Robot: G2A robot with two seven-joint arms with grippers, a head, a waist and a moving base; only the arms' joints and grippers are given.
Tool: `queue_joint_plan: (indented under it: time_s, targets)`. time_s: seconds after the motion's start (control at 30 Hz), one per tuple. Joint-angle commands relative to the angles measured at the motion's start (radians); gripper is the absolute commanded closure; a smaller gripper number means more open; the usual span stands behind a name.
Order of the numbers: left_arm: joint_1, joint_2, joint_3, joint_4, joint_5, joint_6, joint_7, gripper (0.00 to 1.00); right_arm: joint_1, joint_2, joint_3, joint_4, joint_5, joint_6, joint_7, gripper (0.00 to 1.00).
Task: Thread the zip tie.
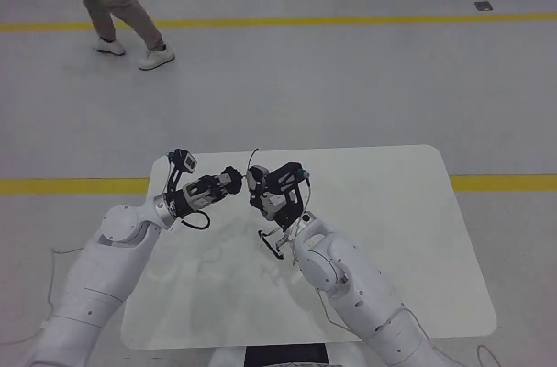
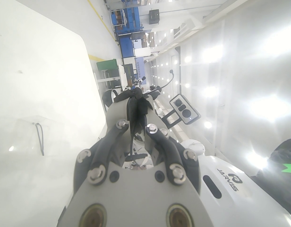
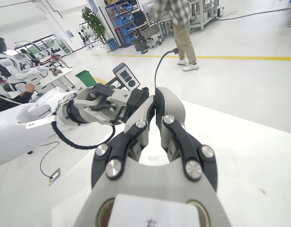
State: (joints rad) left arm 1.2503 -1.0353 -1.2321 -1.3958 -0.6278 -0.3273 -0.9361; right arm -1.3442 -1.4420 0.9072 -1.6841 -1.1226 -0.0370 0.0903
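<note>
thin black zip tie (image 3: 156, 74) — pinched between the closed fingers of the right gripper (image 3: 155, 106), held aloft; its free length rises upright, then bends sideways to a small head.

Left gripper (image 1: 233, 178) and right gripper (image 1: 251, 180) meet tip to tip over table (image 1: 397, 239), far left. Zip tie (image 1: 253, 157) juts far from right gripper.

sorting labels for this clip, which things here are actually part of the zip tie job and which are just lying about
Part of the job:
- zip tie
- right gripper, shut on the zip tie
- left gripper, shut, close beside the right one
- white table under both

Just lying about:
- green bin
- potted plant
- blue shelves
- thin wire below the left arm
</note>
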Motion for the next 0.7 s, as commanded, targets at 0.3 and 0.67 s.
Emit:
queue_joint_plan:
  time_s: [0.3, 0.67]
  targets:
    - [0.005, 0.003, -0.010, -0.009, -0.004, 0.004, 0.002, 1.00, -0.017, 0.001, 0.007, -0.024, -0.017, 0.014, 0.019, 0.00]
    - [0.014, 0.009, -0.035, -0.041, -0.007, 0.043, 0.016, 1.00, -0.065, 0.010, 0.040, -0.064, -0.035, 0.016, -0.004, 0.00]
